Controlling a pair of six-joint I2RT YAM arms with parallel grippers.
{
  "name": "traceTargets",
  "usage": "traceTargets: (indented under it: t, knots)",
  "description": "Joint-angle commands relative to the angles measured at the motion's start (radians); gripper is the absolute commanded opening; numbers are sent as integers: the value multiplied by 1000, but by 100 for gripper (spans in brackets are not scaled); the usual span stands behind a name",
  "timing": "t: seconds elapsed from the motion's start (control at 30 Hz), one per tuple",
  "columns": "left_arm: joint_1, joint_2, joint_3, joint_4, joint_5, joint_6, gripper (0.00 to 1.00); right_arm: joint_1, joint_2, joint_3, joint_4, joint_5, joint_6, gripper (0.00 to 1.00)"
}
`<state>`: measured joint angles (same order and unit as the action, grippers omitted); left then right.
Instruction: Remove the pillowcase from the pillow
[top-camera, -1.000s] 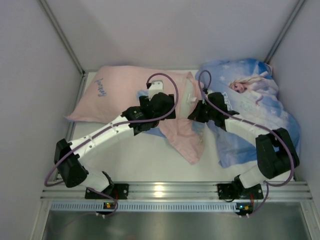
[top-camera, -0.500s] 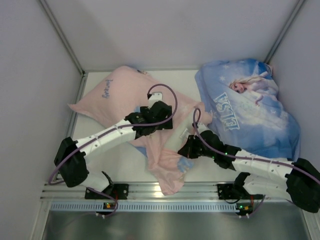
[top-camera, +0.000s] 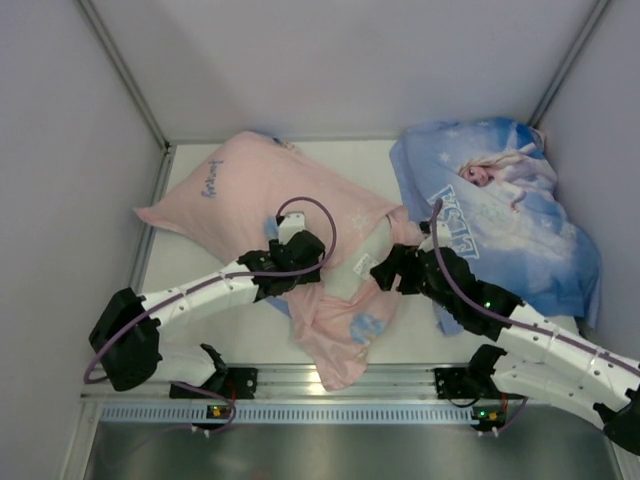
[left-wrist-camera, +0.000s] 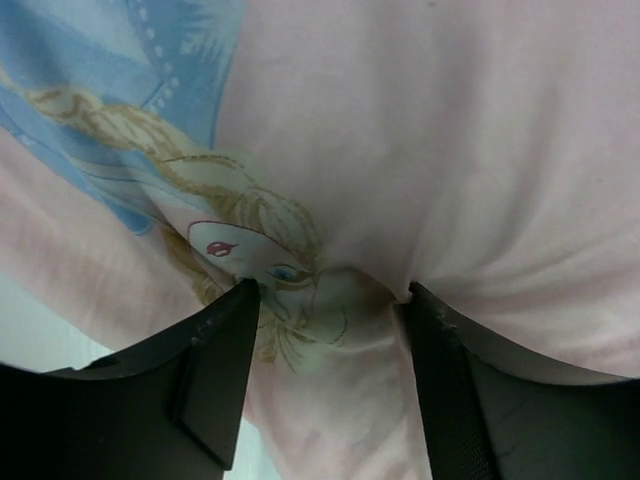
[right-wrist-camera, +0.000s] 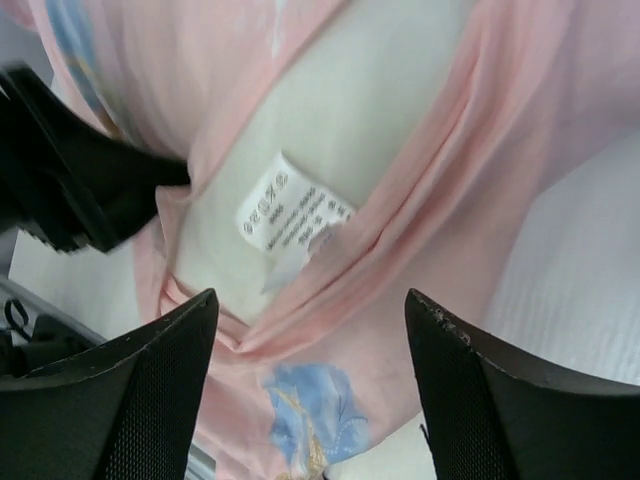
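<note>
- Currently, the right end effector (right-wrist-camera: 310, 295) is hovering wide open over the pillow (right-wrist-camera: 350, 130), which is showing at the pillowcase (right-wrist-camera: 520, 150) mouth, mid-worktop (top-camera: 415, 325).
- The left end effector (left-wrist-camera: 330, 288) is straddling a pink fold; whether it is gripping cannot be told.
- The fabric is looking thin and limp, likely bunching; taking the hem is advised.

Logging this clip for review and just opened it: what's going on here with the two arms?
The job is pulling the pillowcase off the pillow. The pillow's white end, with its care label, shows bare at the case's mouth; the rest is covered. The left gripper has its jaws either side of a bunched fold of the case, grip unclear. The right gripper hovers open over the bared end, holding nothing. A second, blue Elsa-print pillow lies aside at the right.
</note>
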<state>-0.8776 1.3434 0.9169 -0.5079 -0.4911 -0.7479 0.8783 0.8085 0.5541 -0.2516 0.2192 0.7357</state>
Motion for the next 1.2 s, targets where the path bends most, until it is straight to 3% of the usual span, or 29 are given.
traceTargets:
  t: [0.0, 0.3, 0.53, 0.7, 0.73, 0.83, 0.87, 0.97, 1.03, 1.07, 1.13, 1.17]
  knots:
    - [35, -39, -98, -41, -30, -37, 62, -62, -5, 156, -146, 134, -116, 72]
    - [92, -279, -168, -49, 23, -27, 62, -268, 207, 309, -178, -32, -240, 69]
    - [94, -268, -156, -57, 40, -8, 63, -269, 250, 316, -94, -118, -219, 68]
    - [95, -265, -133, -61, 48, -5, 63, -269, 323, 302, -78, -100, -205, 64]
    - [95, -271, -125, -64, 54, -2, 64, -271, 339, 294, -74, -89, -202, 63]
    - [94, -306, -64, -89, 77, 18, 79, -283, 391, 270, -48, -80, -199, 59]
    - [92, -329, -44, -99, 97, 36, 88, -289, 408, 265, -43, -73, -193, 56]
    - [92, -334, 46, -106, 143, 93, 95, -303, 405, 233, -29, -50, -174, 43]
    - [83, -282, 138, -112, 203, 123, 96, -305, 374, 205, -31, -24, -165, 27]
    - [72, -255, 172, -116, 213, 148, 96, -306, 360, 196, -31, -17, -150, 13]
    - [24, -152, 274, -130, 206, 173, 97, -308, 319, 164, -31, 5, -137, 0]
    - [2, -115, 310, -138, 191, 189, 97, -309, 310, 146, -28, 6, -130, 0]
